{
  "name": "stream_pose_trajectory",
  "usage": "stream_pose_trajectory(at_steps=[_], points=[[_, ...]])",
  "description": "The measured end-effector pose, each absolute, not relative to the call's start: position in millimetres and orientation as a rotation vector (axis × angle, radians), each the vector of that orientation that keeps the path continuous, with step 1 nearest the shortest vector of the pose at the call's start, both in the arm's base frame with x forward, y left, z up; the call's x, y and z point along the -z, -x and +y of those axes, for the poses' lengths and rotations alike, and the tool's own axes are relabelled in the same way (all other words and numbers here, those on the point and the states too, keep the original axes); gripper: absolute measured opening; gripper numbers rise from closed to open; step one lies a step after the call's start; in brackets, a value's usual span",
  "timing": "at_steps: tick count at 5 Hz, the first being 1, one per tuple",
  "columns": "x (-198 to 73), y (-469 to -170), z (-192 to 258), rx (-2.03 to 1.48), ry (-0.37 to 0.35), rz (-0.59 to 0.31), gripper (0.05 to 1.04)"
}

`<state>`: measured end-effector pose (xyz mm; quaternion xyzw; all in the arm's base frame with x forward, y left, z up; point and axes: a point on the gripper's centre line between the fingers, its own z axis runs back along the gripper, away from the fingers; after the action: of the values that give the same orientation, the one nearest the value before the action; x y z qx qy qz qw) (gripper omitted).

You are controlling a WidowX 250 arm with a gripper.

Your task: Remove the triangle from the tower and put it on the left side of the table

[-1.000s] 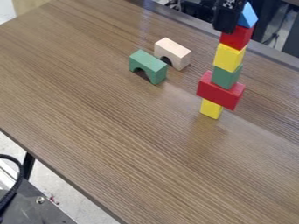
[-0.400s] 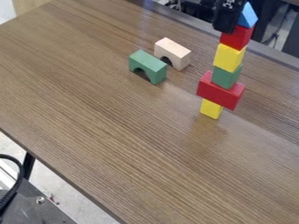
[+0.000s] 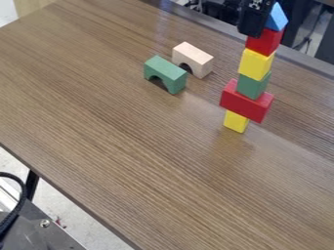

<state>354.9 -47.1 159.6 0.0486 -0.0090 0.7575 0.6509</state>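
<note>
"Camera view, biggest first: what's there?"

"The wood-grain table, then the block tower, between one and two o'clock."

"And the gripper?"

"At one o'clock, by the tower's top. Open or closed, I cannot tell."

"Next?"

"The wide red block, low in the tower. Then the green arch, near twelve o'clock, with the cream arch just off its two o'clock side."

"The blue triangle?"

"Smallest, at one o'clock, atop the tower, its nine o'clock side partly hidden behind the gripper."
</note>
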Motion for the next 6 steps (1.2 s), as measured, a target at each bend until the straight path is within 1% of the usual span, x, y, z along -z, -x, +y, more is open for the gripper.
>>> stream_pose_trajectory(at_steps=[5, 6], points=[[-159.1, -355.0, -46.9, -1.720, -0.113, -0.021, 0.998], [-158.1, -355.2, -46.4, -1.720, -0.111, -0.026, 0.944]])
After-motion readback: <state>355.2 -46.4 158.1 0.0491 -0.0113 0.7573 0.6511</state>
